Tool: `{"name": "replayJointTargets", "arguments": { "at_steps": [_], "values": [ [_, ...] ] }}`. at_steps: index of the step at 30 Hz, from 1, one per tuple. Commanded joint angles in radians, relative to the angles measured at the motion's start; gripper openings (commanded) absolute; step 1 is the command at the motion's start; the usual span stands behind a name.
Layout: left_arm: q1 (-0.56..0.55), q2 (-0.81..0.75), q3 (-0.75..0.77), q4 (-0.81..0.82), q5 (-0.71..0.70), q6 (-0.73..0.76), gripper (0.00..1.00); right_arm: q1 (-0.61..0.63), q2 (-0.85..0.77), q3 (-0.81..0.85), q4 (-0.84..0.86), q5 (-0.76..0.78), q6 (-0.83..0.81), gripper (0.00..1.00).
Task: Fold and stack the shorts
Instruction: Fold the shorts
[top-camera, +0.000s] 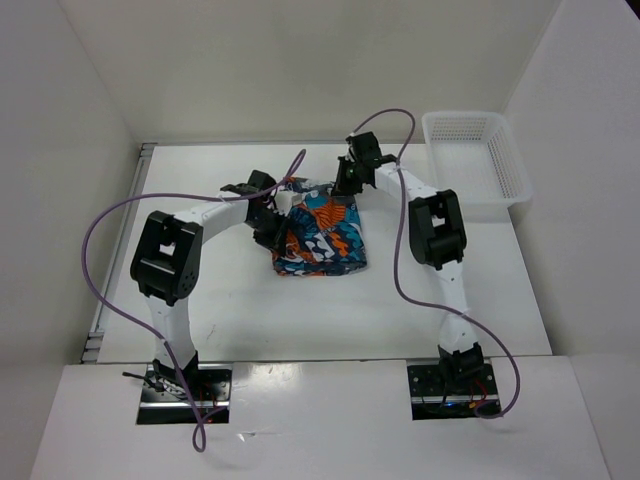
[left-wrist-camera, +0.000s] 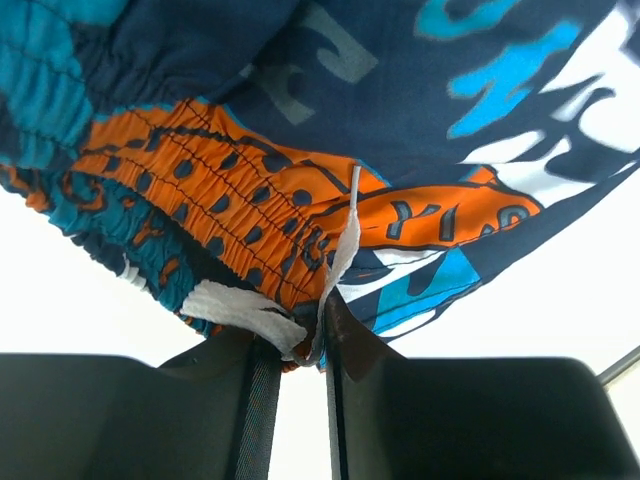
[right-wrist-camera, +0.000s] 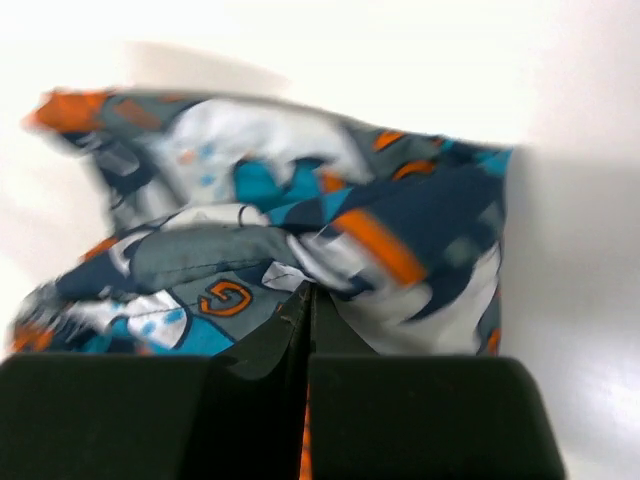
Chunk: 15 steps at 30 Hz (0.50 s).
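Observation:
The shorts (top-camera: 320, 238), printed in teal, orange, black and white, lie bunched in the middle of the table. My left gripper (top-camera: 273, 208) is at their left front edge. In the left wrist view it (left-wrist-camera: 302, 342) is shut on the orange elastic waistband (left-wrist-camera: 250, 205), with a white label (left-wrist-camera: 235, 310) and a drawstring pinched between the fingers. My right gripper (top-camera: 346, 182) is at the shorts' back right corner. In the right wrist view it (right-wrist-camera: 308, 296) is shut on a fold of the shorts (right-wrist-camera: 300, 215), which hang lifted and blurred in front of it.
A white plastic mesh basket (top-camera: 476, 160) stands at the back right of the table, right of the right arm. White walls enclose the table at the back and on both sides. Purple cables loop over both arms.

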Motion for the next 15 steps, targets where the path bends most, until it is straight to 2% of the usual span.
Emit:
{"name": "replayJointTargets", "arguments": {
  "at_steps": [1,2,4,10,15],
  "values": [
    [0.006,-0.013,0.014,-0.036,0.004,0.005,0.28,-0.004,0.192,0.174,-0.133,-0.004,0.002,0.00],
    [0.006,-0.013,0.014,-0.048,0.004,0.005,0.28,-0.004,0.225,0.265,-0.164,-0.004,0.013,0.00],
    [0.006,-0.013,0.014,-0.060,-0.008,0.005,0.28,-0.015,0.261,0.321,-0.200,0.025,0.033,0.00],
    [0.006,-0.068,-0.053,-0.080,-0.051,0.005,0.28,-0.047,0.224,0.381,-0.177,0.131,0.099,0.00],
    [0.006,-0.077,-0.054,-0.062,-0.051,0.005,0.31,-0.047,0.202,0.433,-0.191,0.131,0.099,0.00]
  ]
}}
